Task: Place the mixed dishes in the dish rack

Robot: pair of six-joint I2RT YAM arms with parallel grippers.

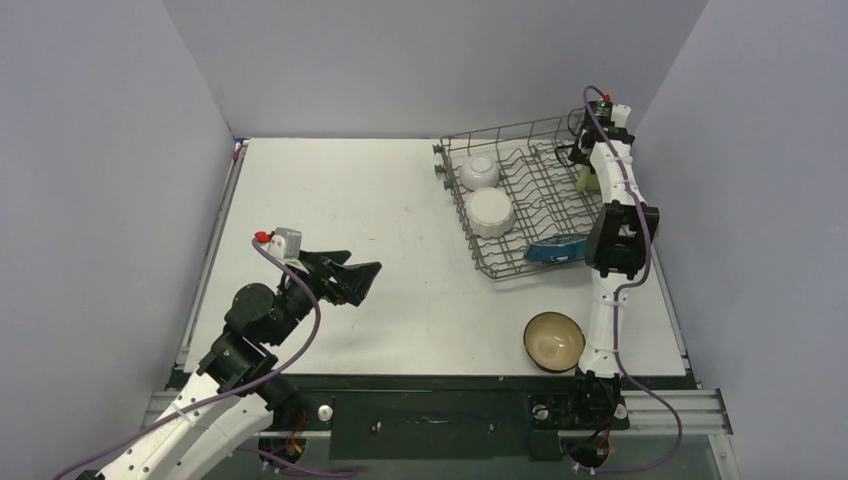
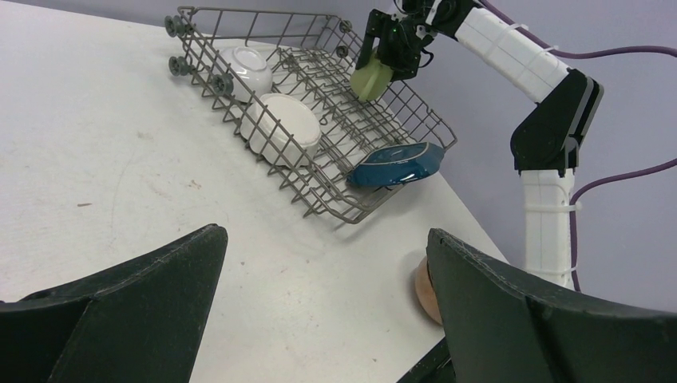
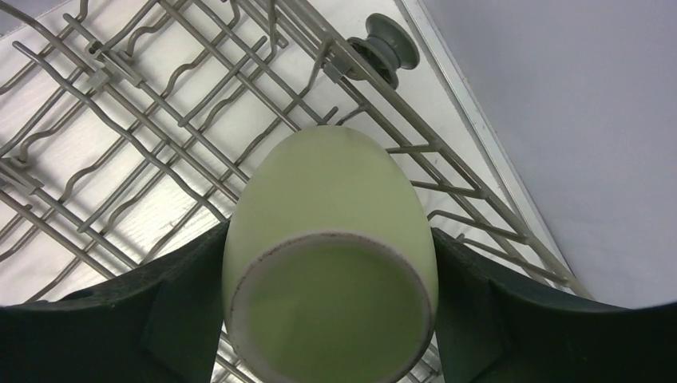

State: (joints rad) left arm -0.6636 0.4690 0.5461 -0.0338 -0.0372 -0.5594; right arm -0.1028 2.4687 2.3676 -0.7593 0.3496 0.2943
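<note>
The desk [image 1: 380, 190] fills the top view. The rack [image 1: 505, 131] takes up its 1 to 2 o'clock part, set at a slant, with its right side close to the desk's right edge.

The right arm [image 1: 620, 235] rises from the 5 o'clock corner and reaches toward 12 o'clock, over the rack's right side. The left arm [image 1: 250, 320] bends in from 7 o'clock and ends over bare desk at about 8 o'clock.

Inside the rack, a deep white dish lies upside down on the tines at 9 o'clock from the rack's middle. The brown bowl [image 1: 553, 340] stands upright on the desk at 5 o'clock, outside the rack and just beside the right arm's lower link. The leaf dish [image 1: 560, 248] lies tilted at the rack's near edge, at 5 o'clock within it. The white bowl [image 1: 479, 170] lies tipped in the rack's 10 o'clock corner, just beyond the deep dish.

The mug [image 3: 329, 207] is over the rack's 2 o'clock corner, tilted, its base toward the wrist camera. Whether it touches the wires I cannot tell.

The right gripper [image 3: 329, 239] clamps the mug, a finger pressed on each side. The left gripper [image 2: 326, 235] is spread wide and empty, pointing toward the rack at 2 o'clock.
</note>
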